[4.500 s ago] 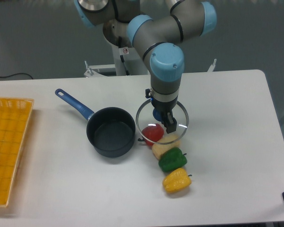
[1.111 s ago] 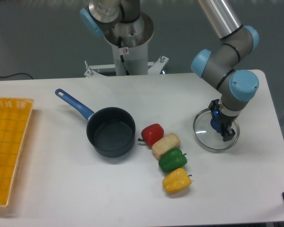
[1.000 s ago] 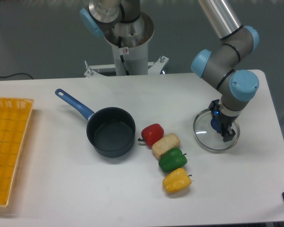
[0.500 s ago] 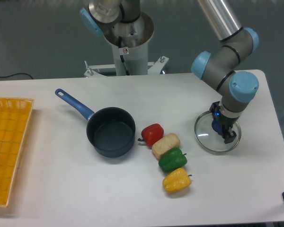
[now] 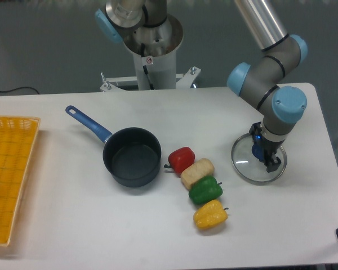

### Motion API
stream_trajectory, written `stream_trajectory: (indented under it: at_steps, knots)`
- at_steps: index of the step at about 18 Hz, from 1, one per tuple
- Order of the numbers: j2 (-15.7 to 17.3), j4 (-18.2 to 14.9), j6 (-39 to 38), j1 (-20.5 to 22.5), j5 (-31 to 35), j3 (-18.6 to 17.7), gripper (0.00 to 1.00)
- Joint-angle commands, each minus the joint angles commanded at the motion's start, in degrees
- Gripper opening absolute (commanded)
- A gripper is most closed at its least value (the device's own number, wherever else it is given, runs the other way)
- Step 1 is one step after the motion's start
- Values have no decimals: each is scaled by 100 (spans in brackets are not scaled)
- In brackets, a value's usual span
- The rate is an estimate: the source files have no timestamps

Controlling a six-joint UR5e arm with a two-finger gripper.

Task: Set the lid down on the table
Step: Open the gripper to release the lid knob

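Camera view, fixed, looking down on the table (image 5: 73,225). The lid (image 5: 243,167) is shown low at the right side of the tabletop, apparently resting on or just above the surface; contact cannot be confirmed from this angle. The gripper (image 5: 262,155) is seen directly over the lid's centre, with the blue knob held between the fingers (image 5: 274,163), which appear clamped on it, though the knob itself is largely hidden by them.

Compared with the view a few seconds earlier, the lid has been carried from above the row of toy vegetables to open table to their right, and over the last second it has shifted only slightly. The transport is therefore judged essentially complete, with release of the knob and withdrawal of the arm judged to remain.

Containers: to the left of the fingers, well apart, the saucepan (image 5: 132,156) is seen uncovered, with nothing visible inside, its long handle pointing up and left. Farther left, at the frame edge, the mesh tray (image 5: 8,169) is shown; a small pale object is just visible at its left border and cannot be identified.

Between the saucepan and the fingers, a diagonal row is formed by the red pepper (image 5: 181,158), the beige piece (image 5: 196,172), the green pepper (image 5: 205,189) and the yellow pepper (image 5: 210,214), all clear of the lid.
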State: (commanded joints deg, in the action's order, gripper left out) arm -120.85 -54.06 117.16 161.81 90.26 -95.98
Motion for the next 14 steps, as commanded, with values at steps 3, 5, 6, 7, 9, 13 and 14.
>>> stream_trajectory:
  at_steps: [3,5,6,7,9,13,14]
  knots:
    - [-9,70,-9,0,0,-18,37]
    - [-18,71,-9,-9,0,-18,37]
    - [-18,71,-9,-9,0,-18,37]
    - [-18,79,-9,-9,0,-18,37]
    - [-26,79,-9,-9,0,-18,37]
    - [-44,79,-9,-9,0,-18,41]
    - [-44,79,-9,-9,0,-18,41]
